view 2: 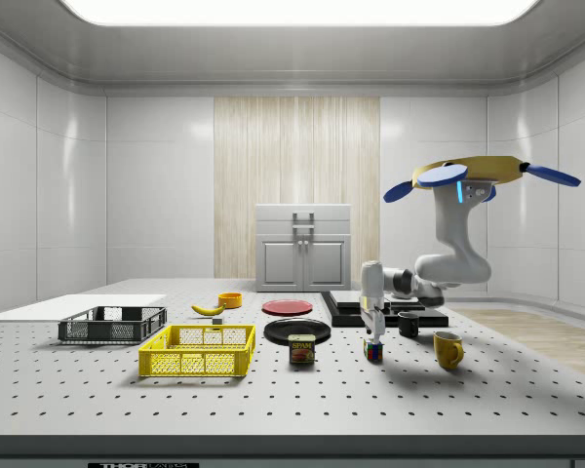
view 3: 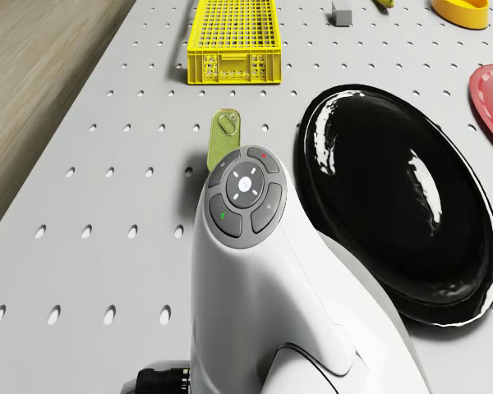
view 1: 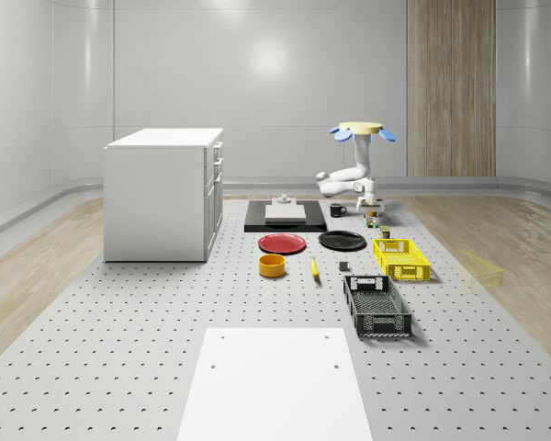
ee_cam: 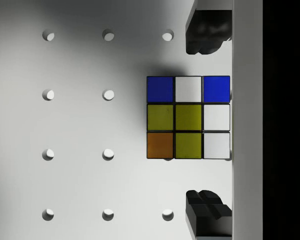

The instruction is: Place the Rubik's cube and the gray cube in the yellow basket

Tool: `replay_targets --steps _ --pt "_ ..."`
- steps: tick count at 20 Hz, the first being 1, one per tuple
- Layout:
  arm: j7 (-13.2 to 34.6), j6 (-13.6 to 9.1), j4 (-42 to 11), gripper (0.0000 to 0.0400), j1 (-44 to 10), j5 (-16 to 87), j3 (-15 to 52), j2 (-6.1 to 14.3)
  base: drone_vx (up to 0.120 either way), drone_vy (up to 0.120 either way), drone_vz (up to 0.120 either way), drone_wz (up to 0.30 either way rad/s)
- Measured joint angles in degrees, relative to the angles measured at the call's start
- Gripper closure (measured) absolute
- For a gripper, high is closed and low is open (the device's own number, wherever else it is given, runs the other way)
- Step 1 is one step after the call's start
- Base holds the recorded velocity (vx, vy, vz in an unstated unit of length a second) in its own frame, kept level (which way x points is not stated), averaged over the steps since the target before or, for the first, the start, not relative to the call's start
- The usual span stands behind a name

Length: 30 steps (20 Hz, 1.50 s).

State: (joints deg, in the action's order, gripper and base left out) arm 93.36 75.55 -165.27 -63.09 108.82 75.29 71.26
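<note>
The Rubik's cube (ee_cam: 188, 117) sits on the perforated table, its top face blue, white, yellow and orange. My gripper (ee_cam: 205, 120) hangs open straight above it, one dark finger (ee_cam: 205, 30) on each side and apart from the cube. In the side view the gripper (view 2: 372, 330) stands just over the Rubik's cube (view 2: 372, 350). The drone (view 1: 363, 130) hovers above the table's far right part, with the arm bent down. The yellow basket (view 1: 401, 258) stands nearer the front, and the small gray cube (view 1: 343, 266) lies to its left. In the drone view the yellow basket (view 3: 232, 41) and the gray cube (view 3: 342, 12) lie beyond the arm.
A black plate (view 3: 394, 205) and a tin can (view 3: 224, 135) lie close to the arm. A red plate (view 1: 283, 243), orange bowl (view 1: 272, 265), banana (view 1: 314, 268), black basket (view 1: 376, 306), black mug (view 1: 336, 209), yellow mug (view 2: 448, 348) and a white cabinet (view 1: 163, 193) stand around.
</note>
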Motion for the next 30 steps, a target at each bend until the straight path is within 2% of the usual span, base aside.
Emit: replay_targets --steps 11,17,23,26,30 --pt "-0.4 5.3 1.2 0.0 0.0 4.6 -5.6 3.6 0.0 0.0 0.0 0.0" --pt "-0.3 7.0 1.8 0.0 -0.4 5.8 -7.1 4.7 0.0 0.0 0.0 0.0" --pt "0.0 7.7 2.9 0.0 -1.7 5.7 -7.0 5.0 0.0 0.0 0.0 0.0" --pt "0.1 8.1 3.2 0.004 -2.1 5.5 -6.9 5.3 0.0 0.0 0.0 0.0" --pt "0.3 8.5 3.4 0.0062 -2.4 5.3 -6.7 5.7 0.0 0.0 0.0 0.0"
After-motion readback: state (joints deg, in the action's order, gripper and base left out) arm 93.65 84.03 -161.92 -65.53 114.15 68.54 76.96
